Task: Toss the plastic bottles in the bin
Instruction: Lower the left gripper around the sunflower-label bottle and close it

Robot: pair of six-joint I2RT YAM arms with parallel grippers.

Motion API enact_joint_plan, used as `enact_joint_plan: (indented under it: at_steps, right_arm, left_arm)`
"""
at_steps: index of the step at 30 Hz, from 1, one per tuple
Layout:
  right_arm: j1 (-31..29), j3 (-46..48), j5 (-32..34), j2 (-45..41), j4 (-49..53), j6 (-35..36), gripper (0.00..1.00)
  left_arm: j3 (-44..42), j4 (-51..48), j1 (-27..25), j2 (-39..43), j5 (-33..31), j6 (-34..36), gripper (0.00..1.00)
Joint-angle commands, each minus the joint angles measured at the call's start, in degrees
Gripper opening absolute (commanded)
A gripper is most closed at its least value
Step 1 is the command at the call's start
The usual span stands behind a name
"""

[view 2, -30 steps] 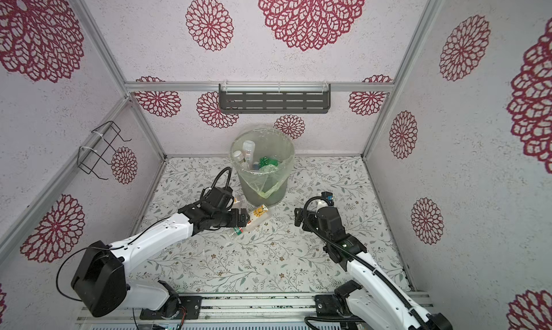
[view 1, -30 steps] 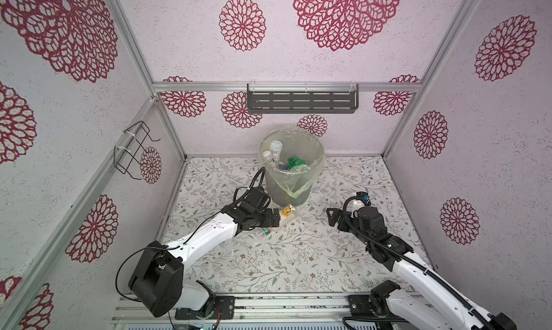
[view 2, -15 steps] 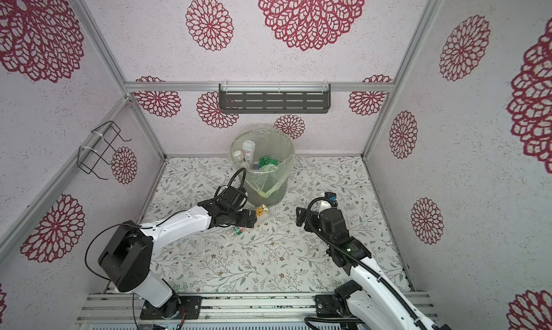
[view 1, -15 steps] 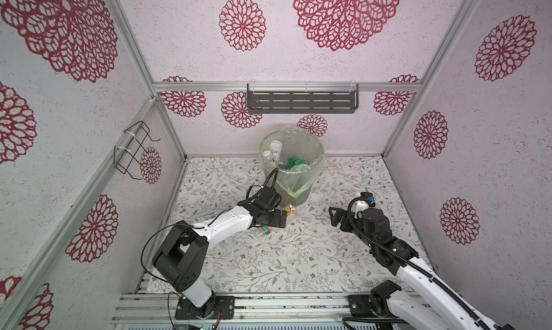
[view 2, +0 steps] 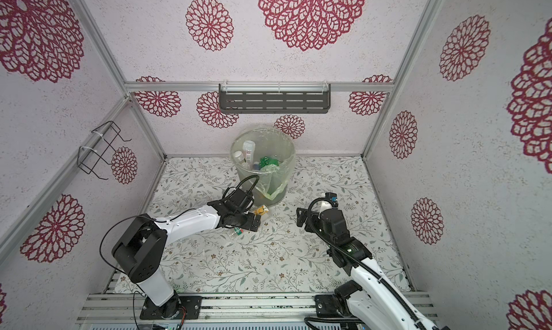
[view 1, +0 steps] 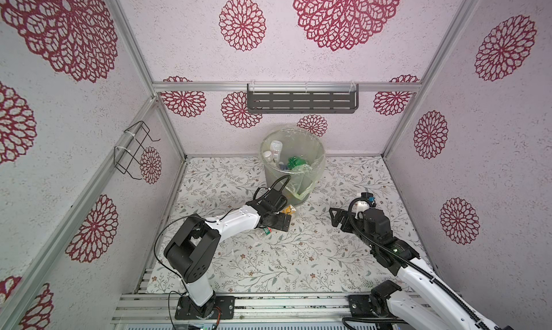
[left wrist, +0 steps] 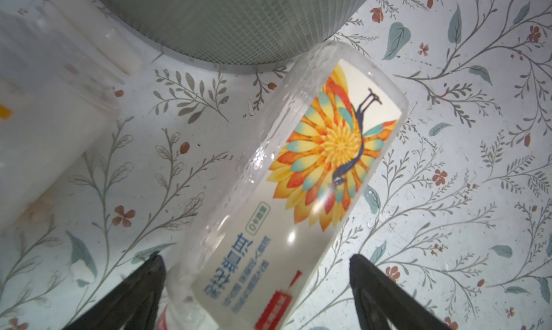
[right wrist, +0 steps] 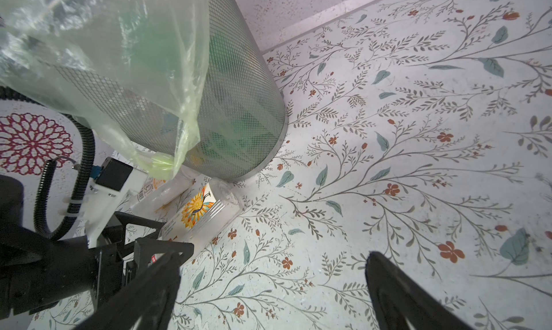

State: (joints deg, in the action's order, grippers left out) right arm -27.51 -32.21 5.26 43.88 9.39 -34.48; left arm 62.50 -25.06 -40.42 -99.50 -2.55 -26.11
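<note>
bottle (left wrist: 298, 179) end touching bin (left wrist: 224, 20) base; left claw (left wrist: 255, 259) wide astride it

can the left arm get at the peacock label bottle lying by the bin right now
Probably yes. The left end effector is open and already straddles the bottle, with nothing lying over it. The bin stands close at the bottle's far end, which may crowd the grip a little.

One bin (view 1: 270, 179), two bottles (left wrist: 298, 179) outside, perhaps five inside
</note>
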Motion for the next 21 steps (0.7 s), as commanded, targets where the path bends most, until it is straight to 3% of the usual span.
enact_joint_plan:
  at_steps: [1, 7, 21]
  right_arm:
    - [0.36, -0.39, -0.49, -0.46, -0.08, 0.03, 0.99]
    - [0.44, -0.83, -0.66, -0.39, 0.03, 0.01, 0.99]
    - [0.57, -0.58, -1.11, -0.37, -0.38, -0.94, 0.99]
  left_arm:
    - [-0.96, 3.34, -0.70, 0.34, -1.37, 0.76, 0.99]
    - [-4.51, 7.11, -1.91, 1.77, -0.92, -1.26, 0.90]
    - [-8.49, 9.14, -5.40, 3.75, -3.23, -6.11, 0.57]
